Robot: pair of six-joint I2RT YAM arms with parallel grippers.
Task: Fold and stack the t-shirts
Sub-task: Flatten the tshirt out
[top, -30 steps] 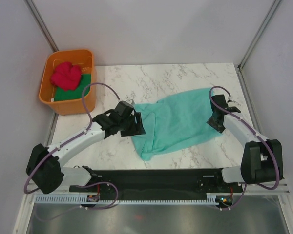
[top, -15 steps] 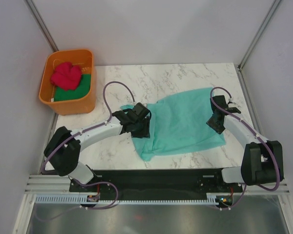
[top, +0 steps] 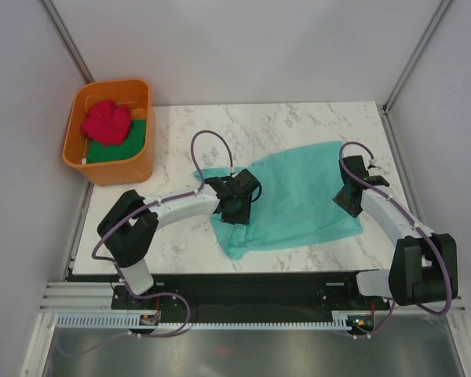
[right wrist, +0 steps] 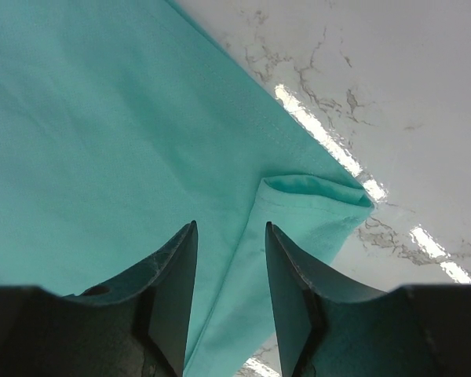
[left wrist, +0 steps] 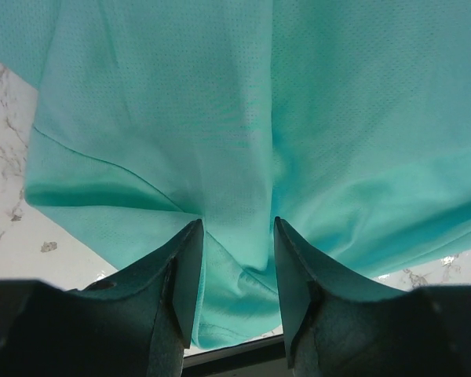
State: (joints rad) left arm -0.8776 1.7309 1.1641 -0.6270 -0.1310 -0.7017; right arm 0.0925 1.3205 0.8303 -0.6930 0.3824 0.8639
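Observation:
A teal t-shirt lies spread over the middle and right of the marble table. My left gripper is on the shirt's left part. Its jaws are narrowed onto a bunched fold of teal t-shirt, and creases run into the left gripper. My right gripper sits on the shirt's right edge. There the right gripper is narrowed over a seam of the teal t-shirt, beside a turned-over corner. A pinkish-red t-shirt and a dark green t-shirt lie crumpled in the tub.
An orange plastic tub stands at the table's far left corner. White walls with metal posts close in both sides and the back. The black base rail runs along the near edge, just below the shirt's lower corner.
My left arm has swung right, carrying its gripper from the shirt's left edge further onto the cloth, and its jaws have narrowed. The right gripper has barely moved.

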